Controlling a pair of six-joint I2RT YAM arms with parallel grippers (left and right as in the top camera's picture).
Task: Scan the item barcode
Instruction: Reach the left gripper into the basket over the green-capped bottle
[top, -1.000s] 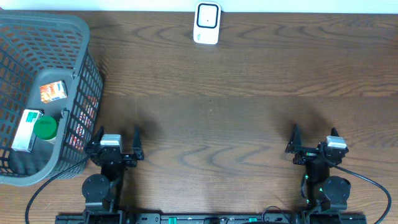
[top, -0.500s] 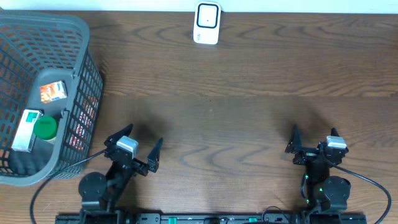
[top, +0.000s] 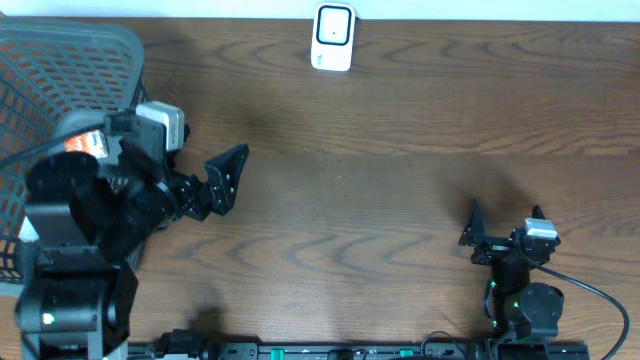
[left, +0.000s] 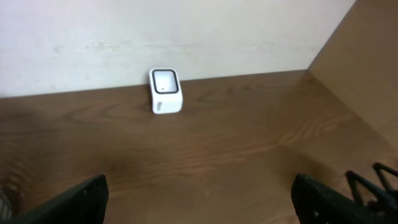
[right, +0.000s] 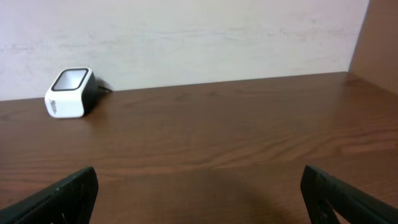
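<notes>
The left fingers (top: 226, 176) are spread wide on nothing, raised just right of the basket (top: 60, 45), where an orange-labelled item (top: 80, 148) shows behind the arm. The right fingers (top: 473, 222), equally wide and empty, are low at the near right of the desk (top: 400, 150). The white scanner (top: 332, 37) stands at the far edge, window up, long axis near to far.

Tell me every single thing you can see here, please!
table: one, brown wood, under everything
scanner: one, white with a black face, middle of the far edge
basket: one, grey mesh, left edge, partly hidden
packet: one, orange and white, inside the basket, partly hidden
left gripper: one, black, open, beside the basket
right gripper: one, black, open, near the front edge on the right
</notes>
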